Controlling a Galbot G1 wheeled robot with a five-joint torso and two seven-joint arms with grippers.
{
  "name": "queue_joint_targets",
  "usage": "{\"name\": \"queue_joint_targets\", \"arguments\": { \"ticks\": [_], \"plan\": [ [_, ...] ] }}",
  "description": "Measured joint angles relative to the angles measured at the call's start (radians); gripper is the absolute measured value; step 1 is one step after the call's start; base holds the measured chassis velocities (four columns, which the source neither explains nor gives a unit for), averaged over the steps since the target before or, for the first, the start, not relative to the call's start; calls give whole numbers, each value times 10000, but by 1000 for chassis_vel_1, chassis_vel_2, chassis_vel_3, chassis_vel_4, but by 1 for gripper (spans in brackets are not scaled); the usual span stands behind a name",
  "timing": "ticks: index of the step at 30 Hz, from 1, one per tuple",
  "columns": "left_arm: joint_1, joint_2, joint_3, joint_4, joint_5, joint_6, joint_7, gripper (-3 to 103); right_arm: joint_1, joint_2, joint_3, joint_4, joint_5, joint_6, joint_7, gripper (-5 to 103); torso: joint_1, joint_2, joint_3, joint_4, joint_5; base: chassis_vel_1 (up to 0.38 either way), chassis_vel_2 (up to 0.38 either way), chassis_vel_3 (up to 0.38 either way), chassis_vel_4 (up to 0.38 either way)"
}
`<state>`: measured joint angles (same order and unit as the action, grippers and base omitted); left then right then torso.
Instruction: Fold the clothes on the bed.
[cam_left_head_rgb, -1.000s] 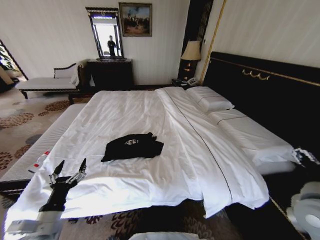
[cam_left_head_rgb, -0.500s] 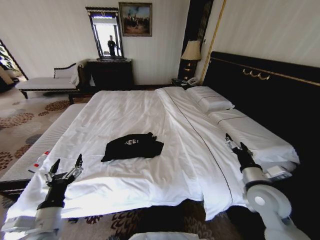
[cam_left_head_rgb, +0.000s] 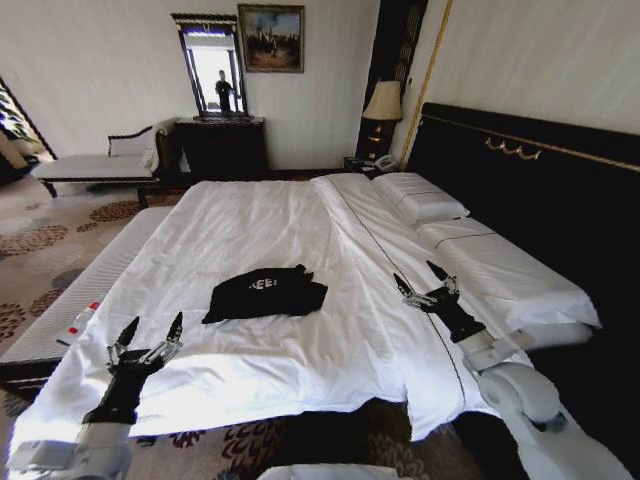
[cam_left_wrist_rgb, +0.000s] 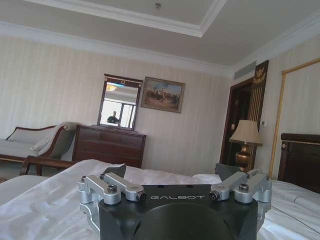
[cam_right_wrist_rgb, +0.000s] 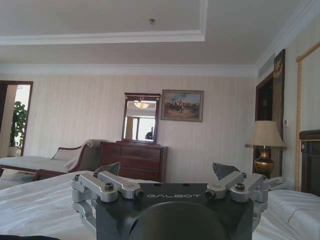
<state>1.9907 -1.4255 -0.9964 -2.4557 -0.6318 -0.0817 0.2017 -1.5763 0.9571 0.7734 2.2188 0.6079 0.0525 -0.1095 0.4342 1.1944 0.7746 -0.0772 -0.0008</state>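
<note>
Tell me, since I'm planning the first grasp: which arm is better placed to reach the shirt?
Probably the right gripper: it hangs open over the bed, level with the T-shirt. The left gripper, also open, hovers near the foot edge.

white bed (cam_left_head_rgb: 300, 350), black T-shirt (cam_left_head_rgb: 265, 293), pillows (cam_left_head_rgb: 420, 200)

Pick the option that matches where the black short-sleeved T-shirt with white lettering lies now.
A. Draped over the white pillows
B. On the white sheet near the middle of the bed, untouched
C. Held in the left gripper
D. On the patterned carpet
B: the black T-shirt lies bunched on the bed's white sheet, while the left gripper and right gripper both hover open, apart from it.
</note>
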Motion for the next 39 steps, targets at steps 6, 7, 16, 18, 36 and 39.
{"name": "queue_joint_targets", "arguments": {
  "ticks": [6,7,16,18,36,39],
  "plan": [
    [-127,-30,109,-387,111,200,53,100,-181,123,71,346,-21,-156,145,100,-2,0,0,2,0,0,0,0,0],
    [-208,-29,57,-453,58,270,44,100,-270,226,96,416,-96,-170,138,100,-1,0,0,1,0,0,0,0,0],
    [-172,-34,-131,-389,-80,166,46,100,-369,642,77,362,-435,-16,-99,100,-1,0,0,2,0,0,0,0,0],
    [-171,-54,-141,-366,-79,144,55,100,-399,698,70,360,-436,13,-146,100,-1,0,0,2,0,0,0,0,0],
    [-214,-131,-100,-78,57,-71,66,100,-305,724,76,232,-456,10,-223,100,-1,0,0,2,1,0,0,0,0],
    [-213,-145,-110,-72,64,-81,67,100,-261,745,59,198,-456,27,-223,100,-1,0,0,2,1,0,0,0,0]
  ]
}}
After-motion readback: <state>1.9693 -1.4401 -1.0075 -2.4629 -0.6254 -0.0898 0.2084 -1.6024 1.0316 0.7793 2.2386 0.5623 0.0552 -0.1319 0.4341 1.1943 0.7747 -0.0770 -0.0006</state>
